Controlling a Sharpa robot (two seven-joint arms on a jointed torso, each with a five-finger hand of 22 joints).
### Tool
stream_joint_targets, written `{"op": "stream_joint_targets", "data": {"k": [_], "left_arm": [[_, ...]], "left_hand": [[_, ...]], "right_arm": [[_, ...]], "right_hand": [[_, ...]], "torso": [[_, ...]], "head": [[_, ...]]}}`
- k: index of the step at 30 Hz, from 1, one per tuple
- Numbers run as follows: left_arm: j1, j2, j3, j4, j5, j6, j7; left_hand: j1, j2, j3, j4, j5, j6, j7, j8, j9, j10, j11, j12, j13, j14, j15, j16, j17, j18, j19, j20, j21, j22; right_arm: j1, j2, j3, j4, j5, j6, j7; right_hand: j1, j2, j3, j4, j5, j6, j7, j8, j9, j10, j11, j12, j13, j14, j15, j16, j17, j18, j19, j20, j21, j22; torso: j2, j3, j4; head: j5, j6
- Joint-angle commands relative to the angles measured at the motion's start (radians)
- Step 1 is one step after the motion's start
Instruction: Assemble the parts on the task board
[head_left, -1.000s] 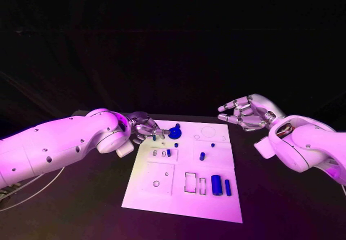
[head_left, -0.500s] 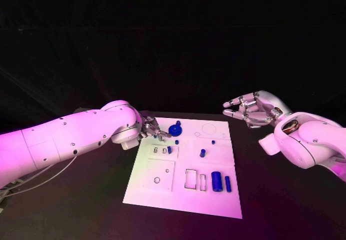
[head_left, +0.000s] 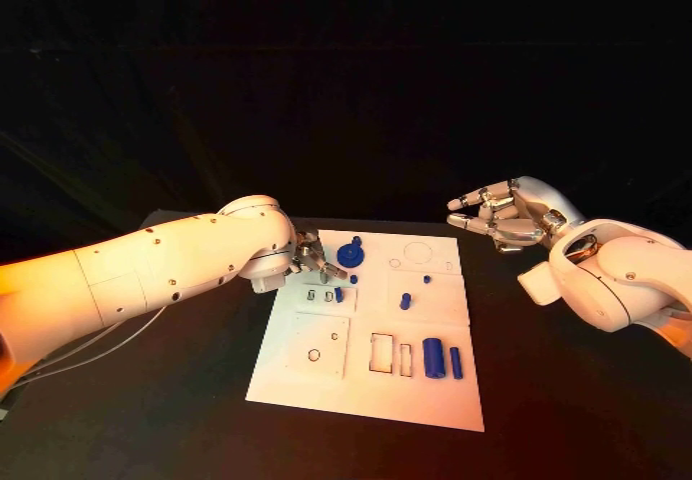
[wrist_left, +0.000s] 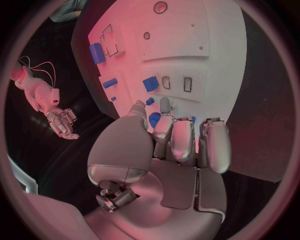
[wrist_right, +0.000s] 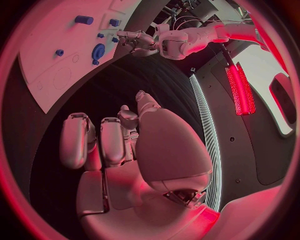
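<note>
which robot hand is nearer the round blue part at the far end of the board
Left. The left robot hand sits right beside the round blue part; the right robot hand hovers off the task board's far right corner.

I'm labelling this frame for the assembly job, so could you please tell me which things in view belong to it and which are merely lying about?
Belonging to the job:
- task board
- blue round part
- large blue cylinder
- slim blue cylinder
- small blue peg
- left robot hand

Just there:
- black table
- right robot hand, off the board
</note>
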Motion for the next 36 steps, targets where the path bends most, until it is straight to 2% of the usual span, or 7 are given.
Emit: {"op": "stream_joint_targets", "data": {"k": [1,7,20,36], "left_arm": [[0.002,0.013,-0.001,-0.007,-0.019,0.050,-0.012],[0.002,0.025,-0.004,-0.017,-0.019,0.069,-0.013],[0.000,0.040,-0.009,-0.028,-0.007,0.104,-0.014],[-0.001,0.047,-0.011,-0.032,-0.001,0.129,-0.015]], "left_hand": [[-0.009,0.001,-0.004,0.000,-0.005,-0.008,-0.002,0.002,0.001,-0.003,-0.001,0.003,-0.001,0.015,-0.006,-0.006,0.001,-0.014,0.007,0.002,0.003,0.001],[-0.007,0.005,-0.006,0.000,-0.004,-0.012,-0.002,0.007,0.008,-0.004,-0.001,0.004,0.000,0.015,-0.006,-0.007,0.001,-0.015,0.008,0.002,0.006,0.005],[-0.005,0.007,-0.006,0.000,-0.004,-0.014,-0.001,0.009,0.012,-0.006,-0.001,0.002,-0.002,0.015,-0.006,-0.007,0.002,-0.015,0.009,0.002,0.008,0.010],[0.003,0.015,-0.009,-0.002,-0.004,-0.021,-0.002,0.017,0.026,-0.008,-0.001,0.002,-0.002,0.015,-0.005,-0.009,0.003,-0.016,0.010,0.003,0.011,0.015]], "right_arm": [[0.000,0.003,0.000,-0.002,-0.009,0.011,-0.001],[0.000,0.005,-0.001,-0.003,-0.011,0.013,-0.001],[-0.001,0.010,-0.001,-0.008,-0.012,0.014,0.000],[-0.002,0.017,-0.002,-0.015,-0.012,0.019,-0.001]], "right_hand": [[-0.009,-0.003,-0.006,-0.001,0.007,-0.008,-0.002,-0.007,-0.002,-0.008,-0.001,-0.007,-0.004,0.017,-0.005,-0.007,-0.002,0.012,-0.003,0.000,-0.004,0.043],[-0.010,-0.003,-0.006,-0.001,0.009,-0.009,-0.002,-0.007,-0.002,-0.010,-0.001,-0.010,-0.006,0.017,-0.005,-0.007,-0.001,0.012,-0.003,0.000,-0.005,0.043],[-0.010,-0.002,-0.008,-0.001,0.013,-0.010,-0.002,-0.007,-0.002,-0.015,-0.001,-0.020,-0.016,0.017,-0.005,-0.011,-0.004,0.012,-0.003,0.000,-0.008,0.041],[-0.010,0.000,-0.008,-0.001,0.017,-0.009,-0.002,-0.007,-0.002,-0.016,-0.001,-0.023,-0.019,0.017,-0.005,-0.013,-0.005,0.012,-0.003,0.000,-0.010,0.040]], "torso": [[0.002,0.0007,0.0000],[0.001,0.0010,-0.0017],[0.000,0.0017,-0.0004],[0.002,0.0015,-0.0005]], "head": [[0.000,-0.003],[0.002,-0.007],[-0.001,-0.015],[-0.005,-0.014]]}}
